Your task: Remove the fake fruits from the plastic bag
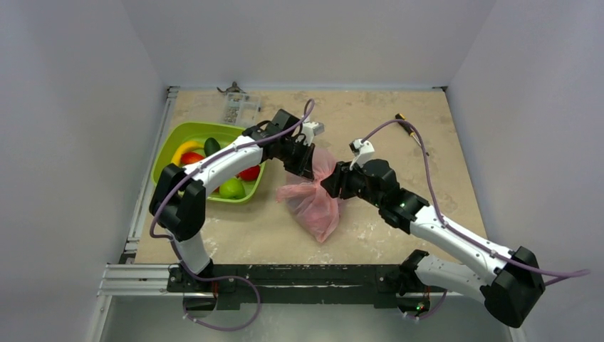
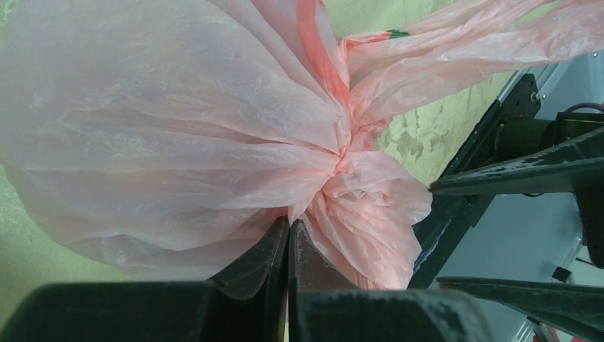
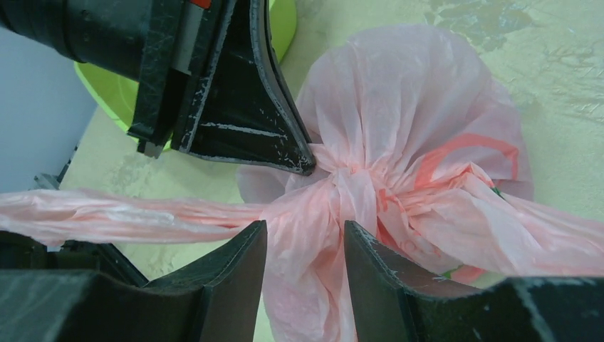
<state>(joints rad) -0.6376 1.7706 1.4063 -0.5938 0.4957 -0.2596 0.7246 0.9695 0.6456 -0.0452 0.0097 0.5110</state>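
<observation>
The pink plastic bag [image 1: 313, 199] lies crumpled at the table's middle, its neck bunched into a knot [image 2: 345, 153]. My left gripper [image 2: 288, 222] is shut, pinching a fold of bag film beside that knot; from above, the left gripper [image 1: 306, 165] sits at the bag's far edge. My right gripper [image 3: 305, 231] stands open with loose bag film [image 3: 313, 235] between its fingers, and in the top view the right gripper [image 1: 332, 184] is at the bag's right edge. Fake fruits lie in the tray: a banana [image 1: 185, 148], a red one [image 1: 249, 172], a green one [image 1: 231, 188]. What is in the bag is hidden.
The lime-green tray [image 1: 165, 149] stands left of the bag, under the left arm. A small clear box [image 1: 238, 107] sits at the back edge. A screwdriver lies at the back right. Grey walls close in three sides.
</observation>
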